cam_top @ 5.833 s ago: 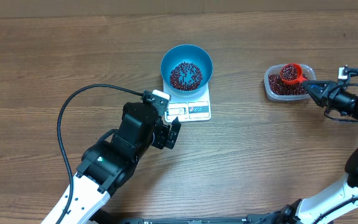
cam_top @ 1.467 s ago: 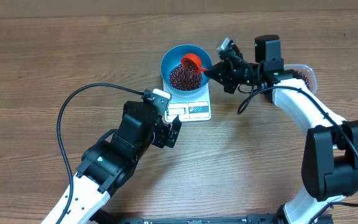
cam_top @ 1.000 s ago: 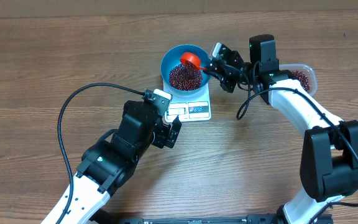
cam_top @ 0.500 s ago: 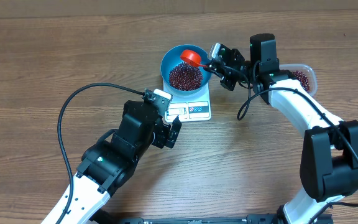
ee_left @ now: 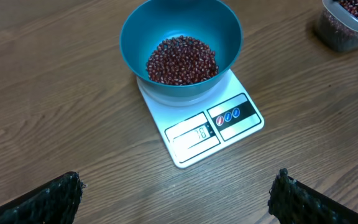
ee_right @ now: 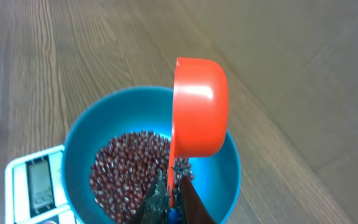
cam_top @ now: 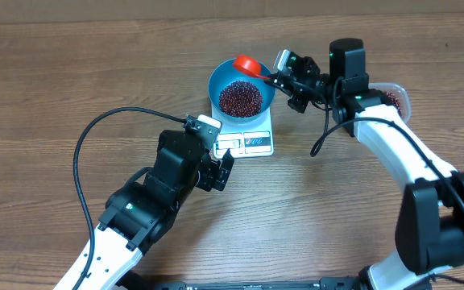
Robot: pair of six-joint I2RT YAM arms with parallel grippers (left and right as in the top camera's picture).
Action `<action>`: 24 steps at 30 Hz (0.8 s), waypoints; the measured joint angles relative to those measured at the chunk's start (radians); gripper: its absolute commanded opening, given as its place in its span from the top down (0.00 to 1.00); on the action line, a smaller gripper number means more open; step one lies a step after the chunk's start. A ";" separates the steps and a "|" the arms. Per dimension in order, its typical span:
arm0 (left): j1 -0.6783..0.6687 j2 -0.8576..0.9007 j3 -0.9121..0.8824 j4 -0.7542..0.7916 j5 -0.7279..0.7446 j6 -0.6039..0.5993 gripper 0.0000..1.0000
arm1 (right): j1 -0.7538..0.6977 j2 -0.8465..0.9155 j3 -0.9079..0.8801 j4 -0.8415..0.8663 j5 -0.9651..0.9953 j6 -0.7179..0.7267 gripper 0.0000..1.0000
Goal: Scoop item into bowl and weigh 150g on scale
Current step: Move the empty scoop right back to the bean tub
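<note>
Worktop: brown wood-grain worktop (cam_top: pixel 55 80) filled the overhead view, with a paler strip along its far edge.
Scale: a white scale (ee_left: pixel 201 134) lay flat near the middle of the worktop. Its display and button panel faced the left arm, and the digits were too small to read.
Bowl: a blue bowl (ee_left: pixel 225 31) stood upright on the scale and covered most of the platform.
Beans: dark red beans (ee_left: pixel 182 59) lay in a loose heap in the bottom of the bowl. More of them sat in a clear tub (cam_top: pixel 397 97) well to the right of the scale.
Right claw: the right claw (ee_right: pixel 169 199) was closed tight on the handle of an orange-red scoop (ee_right: pixel 197 106).
Scoop: the scoop was held out above the far rim of the bowl. Its cup was tipped so that the rounded outside faced the wrist camera, and its inside could not be seen.
Right arm: it reached in from the right, bent at the elbow, with the wrist beside the bowl and pointing left.
Left claw: the left claw (ee_left: pixel 178 180) was spread wide open and empty, touching nothing. It hung just short of the display end of the scale.
Left arm: it stretched up from the lower left towards the scale. A black cable (cam_top: pixel 83 153) looped over the worktop beside it.
</note>
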 measured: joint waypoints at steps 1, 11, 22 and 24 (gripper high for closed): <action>0.000 -0.003 0.000 0.000 0.000 0.000 0.00 | 0.000 -0.019 0.000 -0.009 -0.003 0.024 0.97; 0.000 -0.024 0.000 0.000 0.000 0.000 0.00 | -0.028 -0.191 0.000 -0.062 0.090 0.377 0.97; 0.000 -0.024 0.000 0.000 -0.001 0.000 0.00 | -0.072 -0.441 0.000 -0.299 0.414 0.593 0.97; 0.000 -0.024 0.000 0.000 0.000 0.000 0.00 | -0.072 -0.463 0.000 -0.355 0.483 0.607 0.97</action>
